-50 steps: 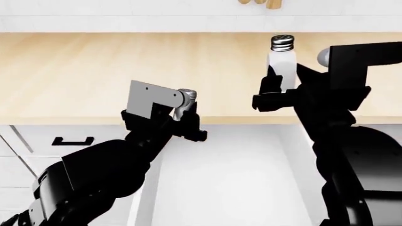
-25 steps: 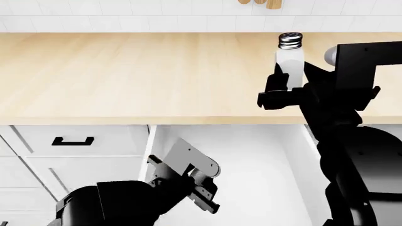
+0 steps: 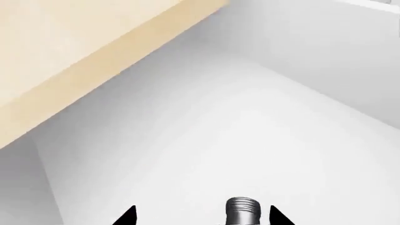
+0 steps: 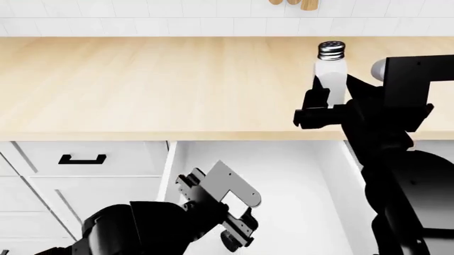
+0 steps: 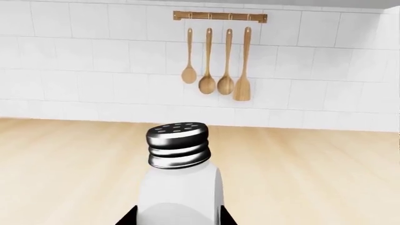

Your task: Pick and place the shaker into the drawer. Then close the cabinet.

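The shaker (image 4: 331, 66), white with a ribbed metal cap, is held upright over the wooden countertop (image 4: 142, 85) at the right. My right gripper (image 4: 332, 94) is shut on its lower body. In the right wrist view the shaker (image 5: 179, 178) fills the space between the two black fingertips (image 5: 129, 218). The drawer (image 4: 284, 175) stands pulled open below the counter edge, a small shaker in its white inside. My left gripper (image 4: 240, 229) hangs low inside the drawer, open and holding nothing; in its own wrist view the left gripper (image 3: 203, 219) faces the drawer floor (image 3: 206, 140). The cabinet is in view below the counter.
A closed white drawer with a horizontal black handle (image 4: 82, 158) sits left of the open one. Wooden spoons on a rail (image 5: 216, 61) hang on the tiled wall behind the counter. The counter edge (image 3: 93, 61) overhangs the open drawer.
My left arm dropped from the counter edge down into the open drawer, then drifted slightly right. The shaker in my right gripper shifted a little to the right.
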### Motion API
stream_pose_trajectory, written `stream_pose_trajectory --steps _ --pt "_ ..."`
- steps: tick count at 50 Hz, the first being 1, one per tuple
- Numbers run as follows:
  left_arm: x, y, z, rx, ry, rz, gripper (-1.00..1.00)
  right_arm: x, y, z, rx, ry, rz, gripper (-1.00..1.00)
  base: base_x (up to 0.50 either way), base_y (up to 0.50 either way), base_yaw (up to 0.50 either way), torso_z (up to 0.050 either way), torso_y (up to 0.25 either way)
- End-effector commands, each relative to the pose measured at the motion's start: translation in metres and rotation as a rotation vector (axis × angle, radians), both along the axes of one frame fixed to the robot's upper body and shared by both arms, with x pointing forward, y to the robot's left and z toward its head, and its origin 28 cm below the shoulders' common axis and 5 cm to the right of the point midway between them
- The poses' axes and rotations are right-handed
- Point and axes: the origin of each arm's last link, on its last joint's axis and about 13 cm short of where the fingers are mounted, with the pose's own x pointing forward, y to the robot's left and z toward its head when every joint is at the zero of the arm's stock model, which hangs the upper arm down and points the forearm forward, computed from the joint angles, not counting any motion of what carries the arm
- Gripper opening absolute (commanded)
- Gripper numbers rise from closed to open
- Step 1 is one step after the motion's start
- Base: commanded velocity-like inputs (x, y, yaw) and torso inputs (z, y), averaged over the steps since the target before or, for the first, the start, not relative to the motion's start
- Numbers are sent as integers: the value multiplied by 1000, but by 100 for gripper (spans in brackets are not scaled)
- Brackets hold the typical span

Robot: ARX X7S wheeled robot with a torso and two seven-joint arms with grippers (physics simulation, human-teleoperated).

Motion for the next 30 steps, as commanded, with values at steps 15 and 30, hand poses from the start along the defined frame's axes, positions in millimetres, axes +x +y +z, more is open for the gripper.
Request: stream_pose_trajectory --steps 15,30 --pt "-36 48 132 -202 -486 130 100 -13 -16 25 -367 268 135 -100 0 0 0 1 1" --pt "-47 71 139 -286 -509 246 100 -4 -13 12 -599 528 370 -100 0 0 0 0 0"
